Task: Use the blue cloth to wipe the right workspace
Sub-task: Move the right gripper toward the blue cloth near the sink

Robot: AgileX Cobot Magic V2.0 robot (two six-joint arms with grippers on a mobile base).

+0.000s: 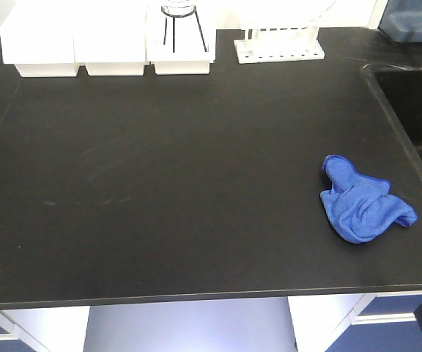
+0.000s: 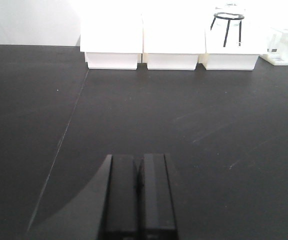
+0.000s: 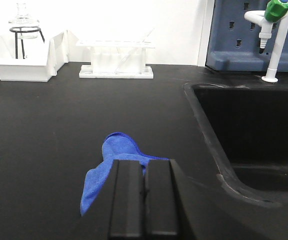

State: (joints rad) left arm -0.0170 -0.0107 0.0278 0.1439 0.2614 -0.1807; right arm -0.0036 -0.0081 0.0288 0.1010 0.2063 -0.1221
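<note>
Beside the sink [image 1: 416,110], blue cloth [image 1: 363,202] lies diagonally, narrow end rearward.

Open benchtop [image 2: 194,110] ahead of my left gripper [image 2: 139,159].
Right gripper [image 3: 144,164]: blue cloth [image 3: 115,149] just ahead, sink basin [image 3: 256,125] right, trays [image 3: 21,67] beyond.

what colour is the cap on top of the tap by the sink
The cap is green, on a white tap; right wrist view.

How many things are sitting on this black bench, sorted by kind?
white bins: 3
test-tube rack: 1
glass flask on its black stand, inside one bin: 1
blue cloth: 1
Total: 6
</note>
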